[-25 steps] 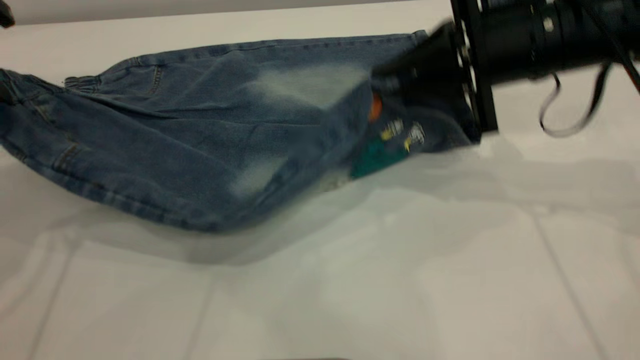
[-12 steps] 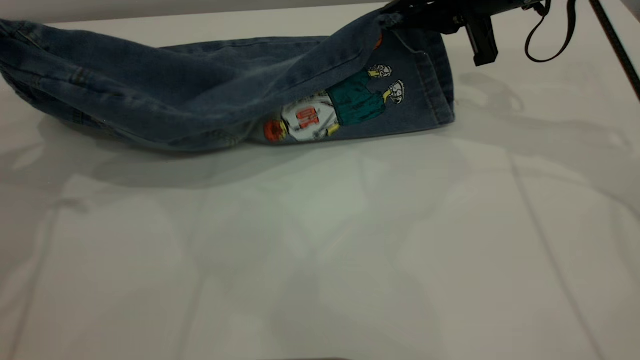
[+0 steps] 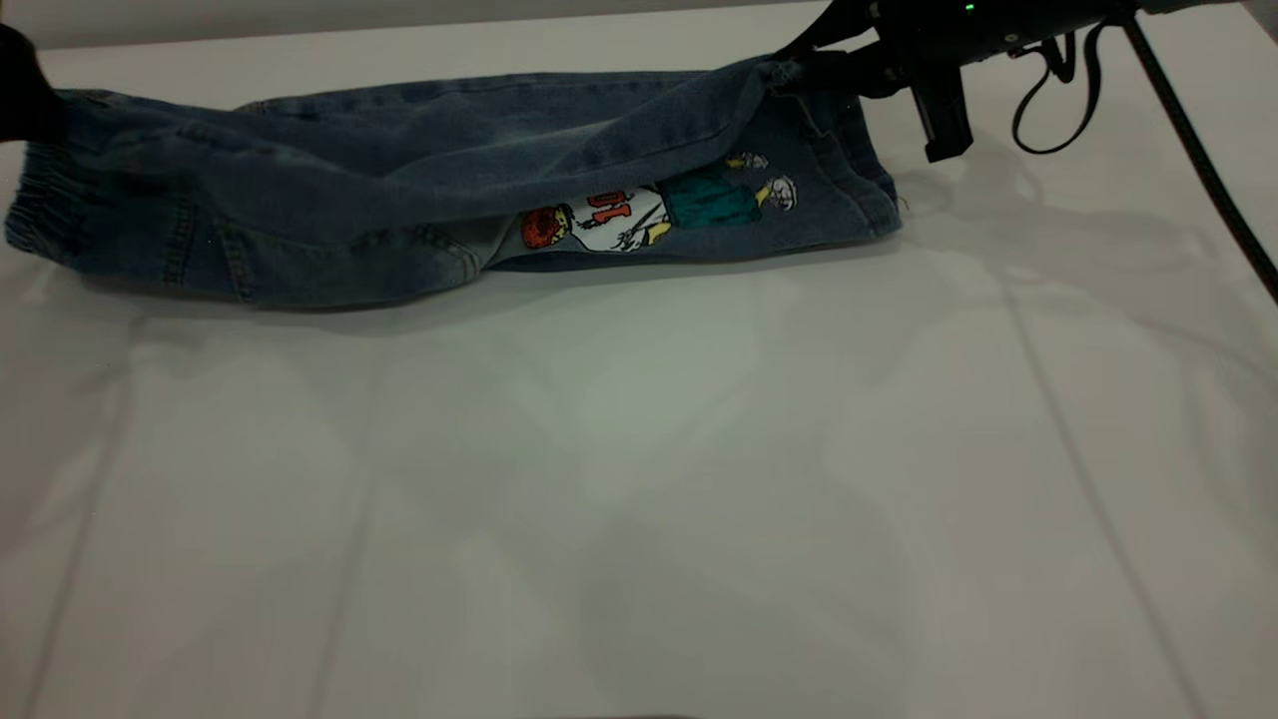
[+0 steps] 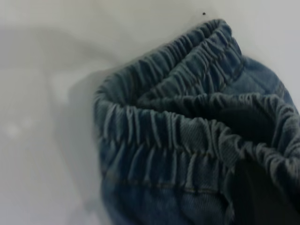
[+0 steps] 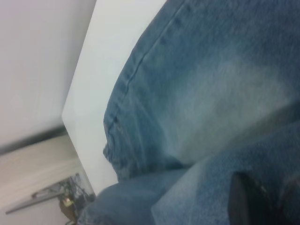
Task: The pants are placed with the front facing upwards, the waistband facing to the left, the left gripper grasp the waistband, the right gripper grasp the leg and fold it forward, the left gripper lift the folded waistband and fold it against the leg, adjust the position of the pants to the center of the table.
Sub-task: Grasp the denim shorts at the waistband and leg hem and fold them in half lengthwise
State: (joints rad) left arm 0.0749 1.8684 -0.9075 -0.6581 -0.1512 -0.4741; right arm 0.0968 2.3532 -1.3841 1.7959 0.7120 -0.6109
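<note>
only exterior shows pants' (image 3: pixel 419 200) cartoon.

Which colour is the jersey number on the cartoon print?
Red-orange on white, on the cartoon print; clearest in the exterior view.

text: orange "10" | on: cartoon player's white shirt, printed on the leg (image 3: pixel 699 205) | other text: none readable

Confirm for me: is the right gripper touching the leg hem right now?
Touching. In the exterior view the right gripper pinches the leg by its hem corner, holding that denim edge raised off the table.
</note>
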